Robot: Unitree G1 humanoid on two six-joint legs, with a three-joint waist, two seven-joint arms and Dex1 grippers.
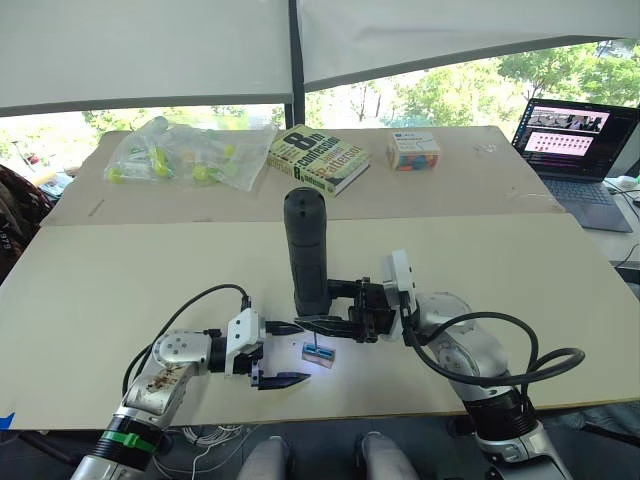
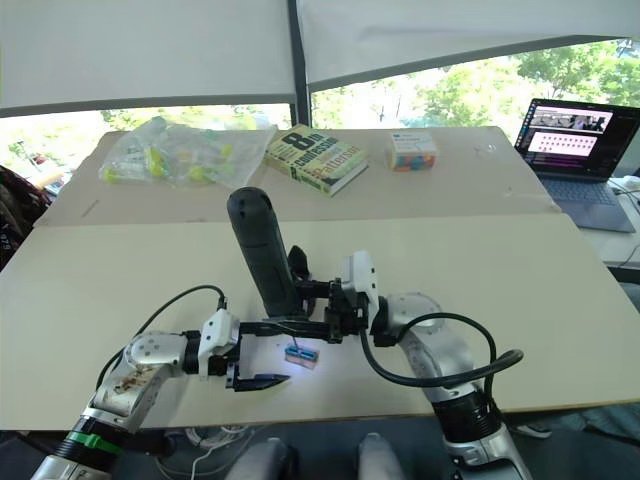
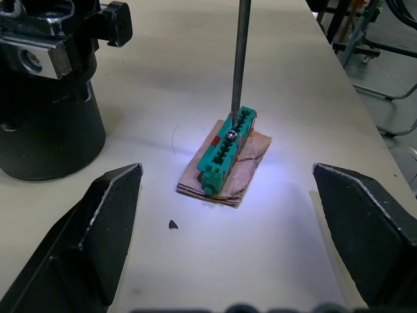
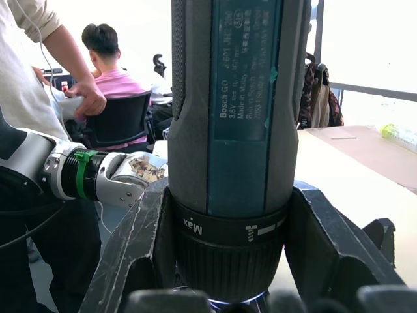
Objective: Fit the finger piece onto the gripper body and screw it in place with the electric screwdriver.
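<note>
Screwdriver stands upright in your right tool, clamped, bit on a green block lit on the pale bench. Your left tool gapes beside it. Windows behind.

Two head eyes looking forward and down over the surface, sharing the green-topped block, left wrist camera close above that block, right wrist camera tight against the electric screwdriver
</note>
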